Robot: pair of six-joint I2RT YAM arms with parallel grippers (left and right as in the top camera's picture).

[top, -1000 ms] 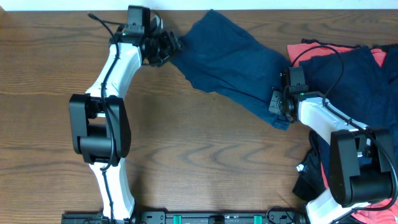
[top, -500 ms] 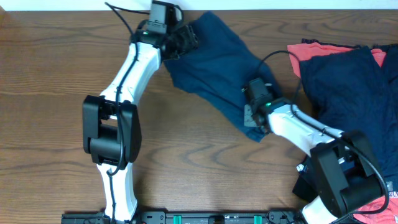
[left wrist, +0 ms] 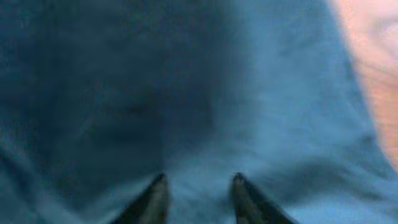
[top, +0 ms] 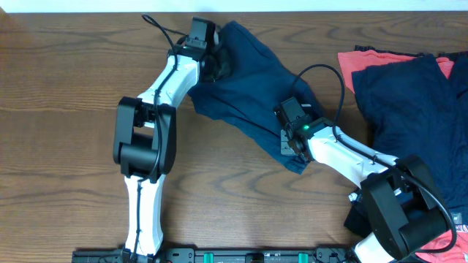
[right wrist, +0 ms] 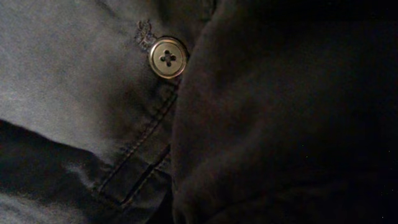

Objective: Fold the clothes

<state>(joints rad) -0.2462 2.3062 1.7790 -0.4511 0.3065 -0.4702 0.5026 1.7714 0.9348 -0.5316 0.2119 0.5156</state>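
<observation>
Left tool (left wrist: 200,190) on the navy garment (top: 252,84) — pinching or not, can't tell — right tool (top: 288,144) closed at its lower corner.

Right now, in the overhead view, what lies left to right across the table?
Bare wooden table → left arm → spread navy garment → heap of navy and coral clothes. Omitted: right arm, which spans the last two.

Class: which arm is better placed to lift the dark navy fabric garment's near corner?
Right: the right gripper is shut on the dark navy fabric garment at that corner; the left gripper sits at the far edge, open.
</observation>
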